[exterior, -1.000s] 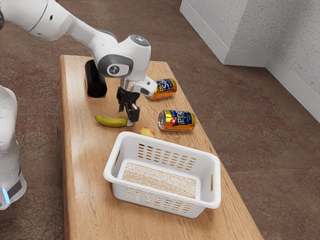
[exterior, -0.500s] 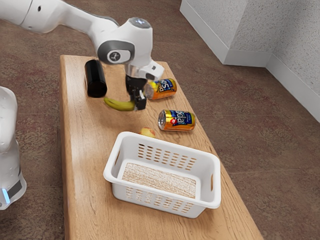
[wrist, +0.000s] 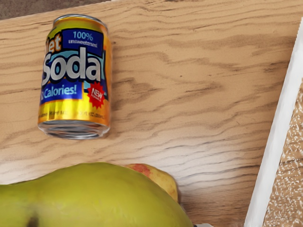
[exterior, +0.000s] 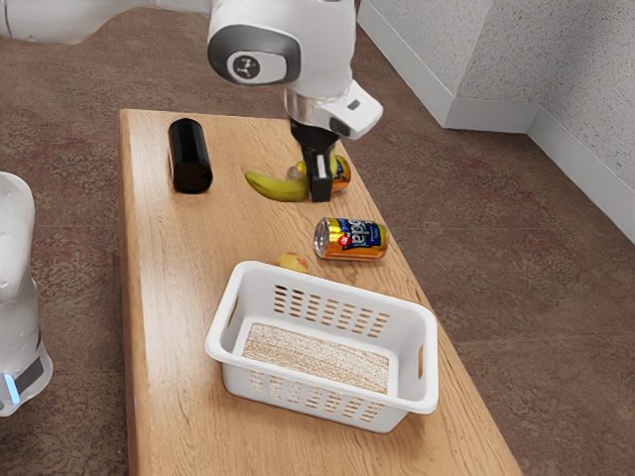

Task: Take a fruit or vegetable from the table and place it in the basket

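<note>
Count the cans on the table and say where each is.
2. One can is behind the tool and banana, partly hidden by them. The other can lies between that one and the basket. Any behind the arm would be hidden.

White arm [exterior: 79, 20] from the exterior view's upper left, black pincer [exterior: 319, 194] downward, in a grip.

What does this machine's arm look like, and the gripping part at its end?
The glossy white arm has smooth, rounded segments; a dark grey oval band surrounds a white cap bearing a small, dark round emblem. At the end, the black two-finger gripper looks slim and angular.
</note>
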